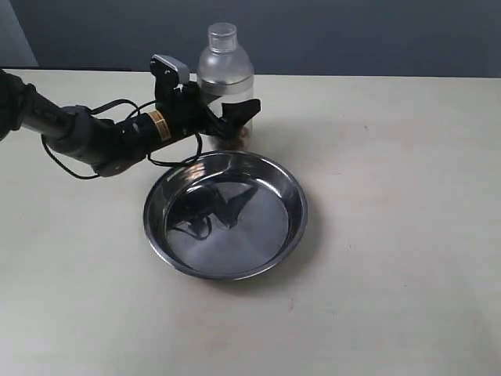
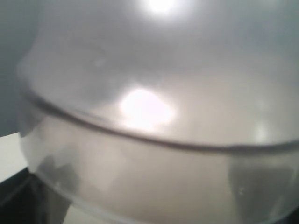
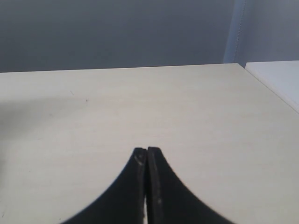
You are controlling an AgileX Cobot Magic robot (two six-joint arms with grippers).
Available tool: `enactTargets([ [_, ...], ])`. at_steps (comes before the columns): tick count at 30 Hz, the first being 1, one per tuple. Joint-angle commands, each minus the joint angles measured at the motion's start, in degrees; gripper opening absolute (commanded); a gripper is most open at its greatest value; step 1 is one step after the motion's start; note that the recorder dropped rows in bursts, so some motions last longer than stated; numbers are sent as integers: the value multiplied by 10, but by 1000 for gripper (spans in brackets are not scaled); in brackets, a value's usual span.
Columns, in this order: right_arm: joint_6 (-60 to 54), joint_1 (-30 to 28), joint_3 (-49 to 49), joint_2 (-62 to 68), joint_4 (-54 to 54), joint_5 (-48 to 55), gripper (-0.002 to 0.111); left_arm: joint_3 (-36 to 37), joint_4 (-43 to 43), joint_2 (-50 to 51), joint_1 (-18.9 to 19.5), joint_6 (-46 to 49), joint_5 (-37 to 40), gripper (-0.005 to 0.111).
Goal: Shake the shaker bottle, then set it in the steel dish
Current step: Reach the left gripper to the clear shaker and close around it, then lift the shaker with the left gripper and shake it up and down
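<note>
1. Shaker bottle. The shaker bottle [image 1: 225, 74] stands upright on the pale surface [image 1: 391, 196], just behind the far rim of the steel dish [image 1: 296, 204] and outside it. Its small round cap [image 1: 222, 33] is on top. Brown granules [image 1: 235, 141] lie at the bottom of the clear body. Whether the base rests on the surface or sits slightly clear of it cannot be determined.

2. Steel dish. The dish lies flat on the surface, nearer the camera than the bottle. Its mirror-like bottom carries a dark reflection of the arm.

3. Left claw. The left arm reaches in low from the left side of the exterior view, and the left claw [image 1: 233, 117] brackets the lower half of the bottle. The near finger [image 1: 241, 112] lies across the front of the clear wall; the far finger is hidden behind the bottle. In the left wrist view the bottle [image 2: 159, 140] fills the frame (blurred, very close to the lens). Whether the claw is clamped tight or merely set around the bottle cannot be told.

4. Right claw. The right claw [image 3: 144, 154] appears only in the right wrist view. Its two black fingers are pressed together with nothing between them, above bare surface [image 3: 140, 102].
</note>
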Motion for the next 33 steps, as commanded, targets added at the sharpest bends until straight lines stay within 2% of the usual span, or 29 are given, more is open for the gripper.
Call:
enactTargets([
  [1,-2,-3,1,-3,0,-5,-1,-2,-27,-46,1,-22,-19,1],
  [4,-2,-3,1,-3,0,-5,-1,-2,-10,-127,2,-24,17,1],
  [8,-2,-3,1,-3,0,-5,-1,-2,47,-273,4,-86,140,1],
  [11,-2,-3,1,-3,0,-5,-1,3,130,-376,5,-201,204,1],
  [12,-2,-3,1,-3,0,-5,-1,14,184,-401,5,-249,219,1],
  [13,-2,-3,1,-3,0,-5,-1,32,242,-412,-1,-279,226,1],
  [15,-2,-3,1,-3,0,-5,-1,93,284,-403,-20,-306,260,1],
  [17,-2,-3,1,-3,0,-5,-1,156,271,-370,-41,-302,295,1],
  [19,-2,-3,1,-3,0,-5,-1,202,259,-353,-48,-300,275,1],
  [21,-2,-3,1,-3,0,-5,-1,198,254,-397,-47,-300,216,0],
  [22,-2,-3,1,-3,0,-5,-1,187,243,-435,-46,-297,220,0],
  [24,-2,-3,1,-3,0,-5,-1,170,233,-503,-51,-294,303,0],
  [25,-2,-3,1,-3,0,-5,-1,188,231,-511,-59,-297,335,0],
  [28,-2,-3,1,-3,0,-5,-1,274,188,-455,-89,-264,368,0],
  [30,-2,-3,1,-3,0,-5,-1,289,140,-419,-89,-282,346,0],
  [33,-2,-3,1,-3,0,-5,-1,258,180,-502,-69,-301,237,0],
])
